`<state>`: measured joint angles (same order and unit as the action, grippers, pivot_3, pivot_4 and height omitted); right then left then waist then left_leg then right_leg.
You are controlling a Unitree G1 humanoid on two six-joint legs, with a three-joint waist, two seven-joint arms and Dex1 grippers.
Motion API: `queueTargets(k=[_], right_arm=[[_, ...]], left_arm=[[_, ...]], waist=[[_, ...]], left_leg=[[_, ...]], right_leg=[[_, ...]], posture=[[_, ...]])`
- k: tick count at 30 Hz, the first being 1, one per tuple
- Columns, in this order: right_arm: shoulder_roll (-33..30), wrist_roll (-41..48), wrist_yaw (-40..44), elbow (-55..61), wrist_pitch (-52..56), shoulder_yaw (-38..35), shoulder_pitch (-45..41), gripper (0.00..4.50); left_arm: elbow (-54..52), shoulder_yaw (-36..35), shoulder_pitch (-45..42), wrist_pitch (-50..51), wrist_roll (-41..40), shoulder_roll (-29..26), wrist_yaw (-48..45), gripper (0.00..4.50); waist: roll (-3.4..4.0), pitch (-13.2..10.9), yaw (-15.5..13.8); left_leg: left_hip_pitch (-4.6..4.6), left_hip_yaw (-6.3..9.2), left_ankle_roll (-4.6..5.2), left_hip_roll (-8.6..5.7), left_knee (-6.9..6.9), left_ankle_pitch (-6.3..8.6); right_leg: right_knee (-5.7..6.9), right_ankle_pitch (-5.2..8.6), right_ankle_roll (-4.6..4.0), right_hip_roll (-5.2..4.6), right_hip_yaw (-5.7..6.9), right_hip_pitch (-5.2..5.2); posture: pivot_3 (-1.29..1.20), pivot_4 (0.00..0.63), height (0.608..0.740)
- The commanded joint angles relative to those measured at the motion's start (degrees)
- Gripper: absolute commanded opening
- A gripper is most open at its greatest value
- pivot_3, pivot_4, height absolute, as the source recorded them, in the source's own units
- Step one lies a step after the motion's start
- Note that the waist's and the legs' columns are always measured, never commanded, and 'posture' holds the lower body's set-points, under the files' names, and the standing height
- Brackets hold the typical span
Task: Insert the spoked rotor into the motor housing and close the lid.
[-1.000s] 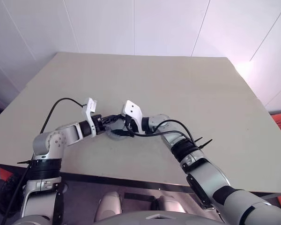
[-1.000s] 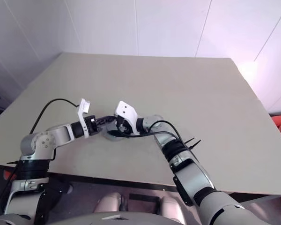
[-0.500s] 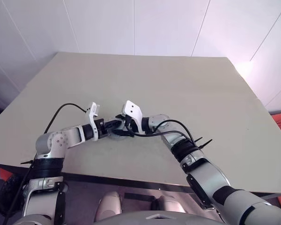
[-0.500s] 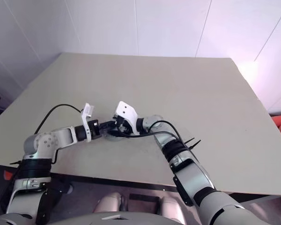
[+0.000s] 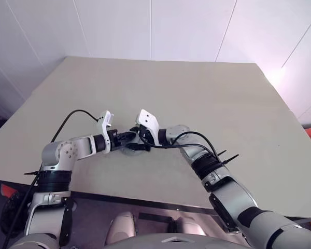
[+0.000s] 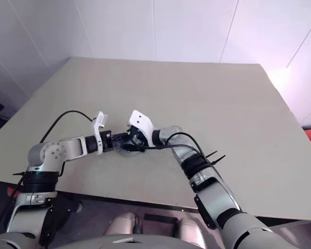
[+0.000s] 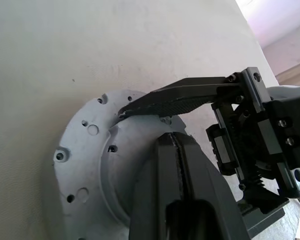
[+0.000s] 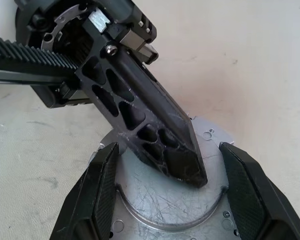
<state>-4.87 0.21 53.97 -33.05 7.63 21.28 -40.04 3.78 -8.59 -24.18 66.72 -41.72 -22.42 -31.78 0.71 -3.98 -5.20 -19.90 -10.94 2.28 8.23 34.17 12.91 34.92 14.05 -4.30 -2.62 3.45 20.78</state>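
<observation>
A round grey metal part (image 5: 127, 149) lies on the table near its front edge. It has a flanged base (image 7: 80, 150) with screw holes and a raised flat top, scratched silver, that reads as the lid (image 8: 160, 200). My left gripper (image 8: 195, 175) is shut, and its tip rests on that top face. My right gripper (image 8: 168, 147) straddles the raised part, one finger (image 8: 102, 190) against each side of its rim. The spoked rotor and the motor housing's windings are hidden under the top.
The beige table (image 5: 197, 104) stretches wide behind and to the right of the part. Its front edge (image 5: 145, 197) runs close below both arms. A black cable (image 5: 72, 115) loops above my left forearm.
My left wrist has tipped slightly, shifting its white camera mount a little. Both grippers stay at the round part, and the view itself has shifted slightly.
</observation>
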Motion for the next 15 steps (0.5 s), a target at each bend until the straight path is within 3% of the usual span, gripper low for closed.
queueTargets(k=[1,4,15], right_arm=[[-1.7,1.11,1.48,3.22,2.26,-1.45,-0.09,3.45],[-2.16,1.11,1.94,4.81,2.63,-1.22,0.38,4.46],[-1.07,2.84,-1.31,5.58,5.17,-4.58,-1.29,4.48]], left_arm=[[1.79,1.42,1.75,1.68,2.6,-1.14,1.85,0.0],[1.97,1.26,1.61,1.42,2.65,-1.4,1.73,0.0],[2.82,0.43,0.82,2.35,1.61,-3.93,-0.66,0.0]], waist=[[0.0,0.0,-0.12],[-0.02,0.0,-0.16],[-0.01,-0.01,0.07]], left_leg=[[-0.02,0.0,0.0,0.0,0.0,0.0],[-0.04,-0.01,0.0,0.0,0.0,0.0],[0.03,-0.01,-0.09,0.05,-0.2,-0.05]], right_leg=[[-0.02,0.0,0.0,0.0,0.01,0.01],[-0.08,0.0,0.0,0.0,0.01,0.0],[-0.06,0.04,0.08,0.07,0.01,0.1]], posture=[[0.0,0.0,0.74],[0.0,0.0,0.74],[0.0,0.0,0.74]])
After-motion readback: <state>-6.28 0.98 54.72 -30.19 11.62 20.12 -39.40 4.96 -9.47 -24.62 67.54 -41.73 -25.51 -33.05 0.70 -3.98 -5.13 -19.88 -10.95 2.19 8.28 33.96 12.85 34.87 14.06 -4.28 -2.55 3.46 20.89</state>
